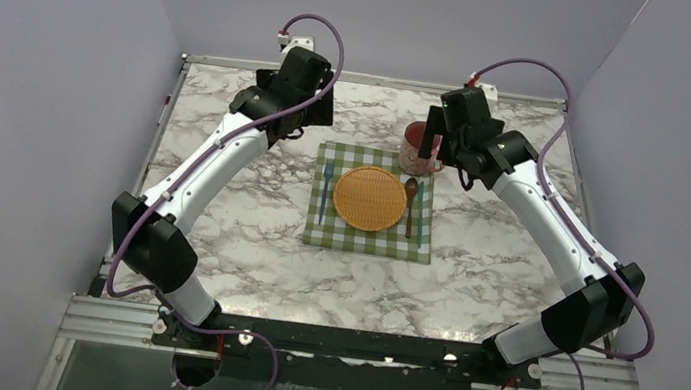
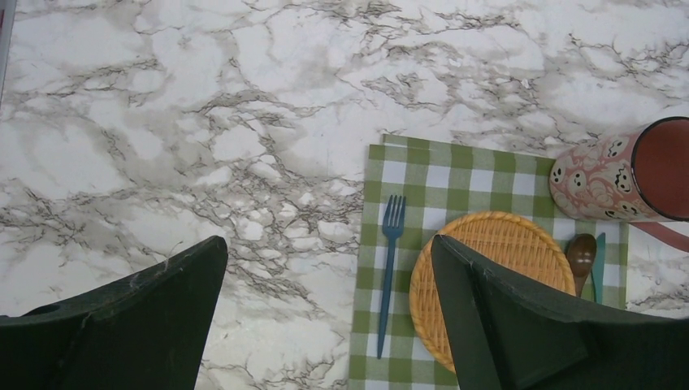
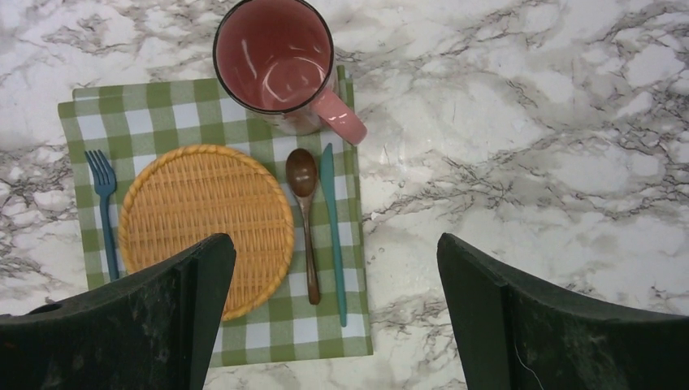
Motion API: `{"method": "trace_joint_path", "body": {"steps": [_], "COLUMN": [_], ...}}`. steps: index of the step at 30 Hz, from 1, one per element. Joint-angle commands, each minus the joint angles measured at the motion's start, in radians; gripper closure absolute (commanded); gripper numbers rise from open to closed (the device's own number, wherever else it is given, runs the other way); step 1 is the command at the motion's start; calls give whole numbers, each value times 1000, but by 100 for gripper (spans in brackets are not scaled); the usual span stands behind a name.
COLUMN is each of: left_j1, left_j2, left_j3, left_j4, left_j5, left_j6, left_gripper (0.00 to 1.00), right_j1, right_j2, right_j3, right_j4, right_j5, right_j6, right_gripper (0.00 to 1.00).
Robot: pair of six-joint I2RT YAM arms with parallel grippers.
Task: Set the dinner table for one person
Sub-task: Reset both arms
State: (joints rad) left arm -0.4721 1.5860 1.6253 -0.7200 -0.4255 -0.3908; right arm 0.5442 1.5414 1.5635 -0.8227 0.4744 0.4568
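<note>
Black left gripper [image 2: 327,244] & right gripper [image 3: 335,240] both wide open, empty, above white grey-veined marble dinner table [image 2: 162,122], green-and-white checked cloth [image 3: 276,335] below.

You have one dinner table [image 1: 474,262] of marble pattern before you; you can count one green-and-white checked cloth [image 3: 154,118]; one round woven plate [image 3: 207,219]; one blue fork [image 3: 107,215]; one brown wooden spoon [image 3: 306,231]; one teal knife [image 3: 332,236]; one pink mug [image 3: 272,57] with a patterned outside.

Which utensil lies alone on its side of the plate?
The blue fork, left of the plate; the brown spoon and teal knife lie together on the right.
</note>
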Motion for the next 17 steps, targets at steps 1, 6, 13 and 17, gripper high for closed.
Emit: {"method": "trace_joint_path", "body": {"steps": [1, 6, 13, 17], "left_j1": [6, 7, 6, 6], "left_j2": [6, 14, 2, 10], "left_j3": [59, 64, 49, 49], "left_j4": [25, 24, 26, 25], "left_j5": [43, 44, 30, 43], "left_j6": [33, 19, 16, 30], "left_gripper": [1, 1, 1, 1], "right_j1": [0, 1, 1, 0], "right_j2": [-77, -79, -76, -92], "right_j3": [-15, 7, 8, -10], "right_j4": [-17, -20, -22, -2], "right_j5": [30, 53, 65, 62], "right_j6": [19, 0, 13, 13], "right_gripper": [0, 0, 0, 0]}}
